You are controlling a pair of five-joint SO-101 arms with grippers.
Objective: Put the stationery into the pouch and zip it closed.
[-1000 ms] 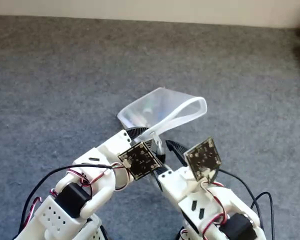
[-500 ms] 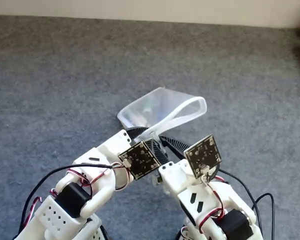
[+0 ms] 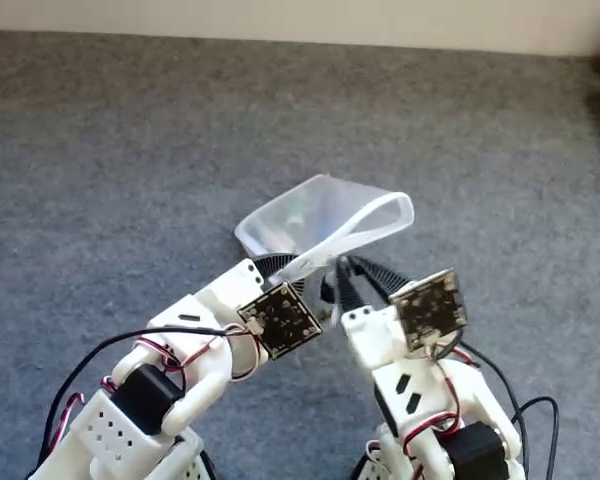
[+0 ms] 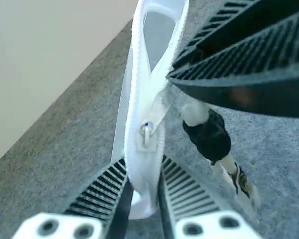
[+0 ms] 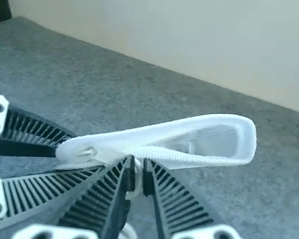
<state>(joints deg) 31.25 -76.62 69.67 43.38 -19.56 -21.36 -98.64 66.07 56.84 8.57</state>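
Change: the right arm has swung outward, away from the left arm. The right gripper [image 3: 348, 272] has come forward to the zip band of the pouch [image 3: 325, 215].
Earlier frame: one second ago the right gripper sat lower, tucked beside the left arm's wrist and short of the band. Half a second ago its open jaws were at the left gripper's fingertips. The pouch and the left arm hold the same place throughout.
Meaning for the task: by judgement, the closing step is now set up, with one arm anchoring the zip line and the other placed to pull.
Left gripper [image 4: 143, 164]: jaws closed on the near end of the white zip band, just behind the slider [image 4: 146, 130].
Right gripper, own wrist view [image 5: 138, 162]: jaws almost together with a white piece between them. The left wrist view shows the pull tab [image 4: 162, 109] running from the slider into these jaws, so they appear pinched on it.
Pouch position: translucent, on the grey mat [image 3: 130, 150], with its near end between the two grippers and its far end pointing away from the arms.
Zip state: the mouth gapes open and the slider sits at the left-gripper end of the track, so the zip is not yet drawn.
Stationery: faint shapes show through the pouch wall, but what they are cannot be told.
Next move, by judgement: draw the tab along the track toward the far end while the left jaws hold firm.
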